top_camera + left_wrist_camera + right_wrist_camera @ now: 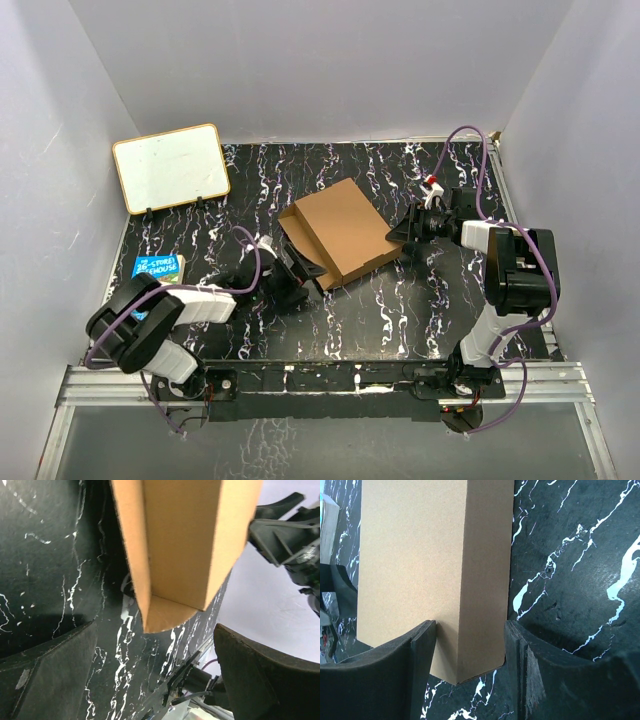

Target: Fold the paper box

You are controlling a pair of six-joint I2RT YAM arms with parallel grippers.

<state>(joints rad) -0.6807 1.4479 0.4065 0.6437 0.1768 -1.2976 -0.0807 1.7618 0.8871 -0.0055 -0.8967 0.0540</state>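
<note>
Paper box (345,230), probably light yet stiff: right pincer (470,630) clamps its side wall; left pincer (155,632) gapes wide around the free corner.

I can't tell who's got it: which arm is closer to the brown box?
Right. The right gripper clamps one end of the paper box; the left gripper sits open short of the opposite end.

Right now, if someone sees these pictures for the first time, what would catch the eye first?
The brown paper box, partly folded, lies in the middle of the black marbled table. The right gripper is clamped on its right end, while the left gripper stands wide open at its left end. A white board stands at the far left corner.
</note>
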